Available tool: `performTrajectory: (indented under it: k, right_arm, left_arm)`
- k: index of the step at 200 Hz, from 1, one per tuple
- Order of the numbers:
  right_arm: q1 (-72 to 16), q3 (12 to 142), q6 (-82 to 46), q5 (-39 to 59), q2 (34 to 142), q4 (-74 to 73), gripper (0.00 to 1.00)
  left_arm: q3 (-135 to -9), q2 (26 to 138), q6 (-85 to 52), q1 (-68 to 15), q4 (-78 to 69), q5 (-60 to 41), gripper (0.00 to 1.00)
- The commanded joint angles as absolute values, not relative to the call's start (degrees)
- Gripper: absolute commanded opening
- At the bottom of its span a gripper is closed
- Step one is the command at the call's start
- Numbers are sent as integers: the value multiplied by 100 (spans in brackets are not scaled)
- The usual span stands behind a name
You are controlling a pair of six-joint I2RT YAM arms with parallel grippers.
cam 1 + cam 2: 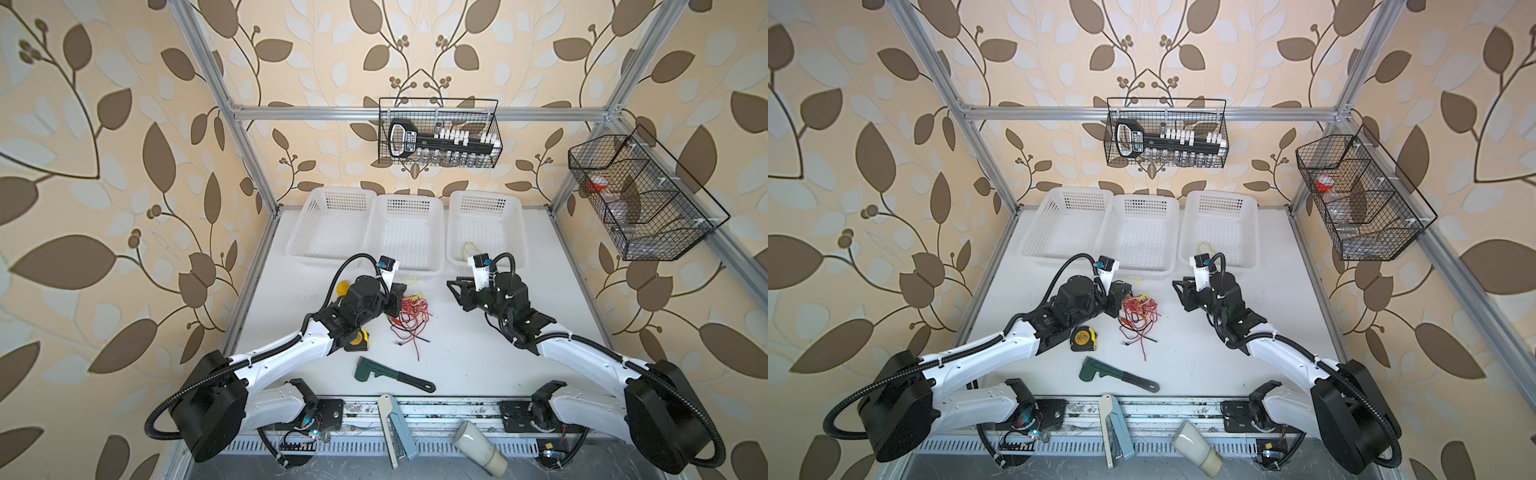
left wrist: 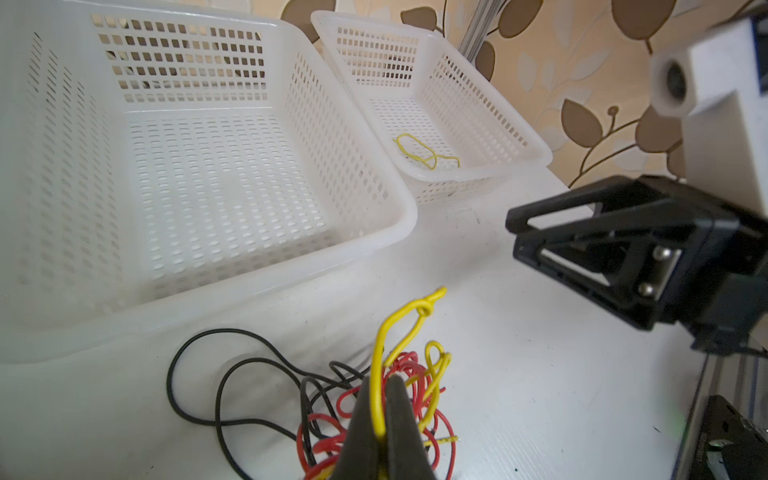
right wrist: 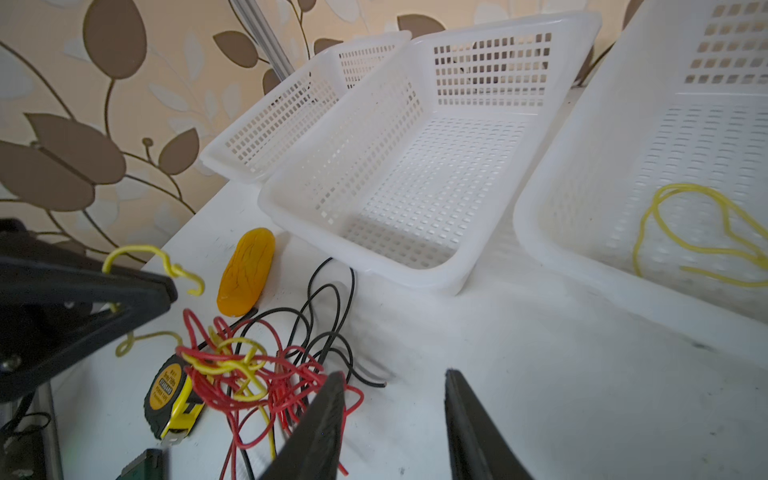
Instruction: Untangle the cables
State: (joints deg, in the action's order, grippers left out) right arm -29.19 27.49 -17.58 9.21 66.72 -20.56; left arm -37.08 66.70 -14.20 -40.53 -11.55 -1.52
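The cables (image 1: 410,312) form a loose knot of thin red, black and yellow wires just in front of the middle basket (image 1: 409,206). The left gripper (image 2: 380,384) is clenched on a yellow strand (image 2: 399,324) that rises from the knot. The right gripper (image 3: 395,374) is parted and seemingly empty.

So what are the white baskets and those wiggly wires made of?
The baskets look like glossy white moulded plastic: thin, slightly see-through walls with rows of slots. The cables seem plastic-coated wire, smooth and shiny; they hold kinks and loops. Their core doesn't show.
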Motion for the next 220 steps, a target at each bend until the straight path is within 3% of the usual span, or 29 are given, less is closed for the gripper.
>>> performTrajectory:
  k: [1, 60, 112, 180, 220]
  right_arm:
    - [-3406, 2611, -1468, 1030, 6537, -2327, 41]
    - [-4357, 2546, -1634, 444, 6572, -2831, 41]
    - [-4377, 2735, -1598, 54, 6977, -3163, 42]
    - [-4377, 3066, -1683, 350, 7560, -3475, 40]
    - [-4375, 3190, -1732, 500, 7830, -3581, 32]
  left_arm:
    - [-4166, 6555, -1573, -4081, -1017, -339, 0]
    - [-4712, 6966, -2205, -4081, -758, -407, 0]
    - [-4976, 7119, -2451, -4087, -648, -629, 0]
    - [-5052, 7152, -2657, -4090, -751, -771, 0]
    - [-5045, 7176, -2716, -4087, -899, -870, 0]
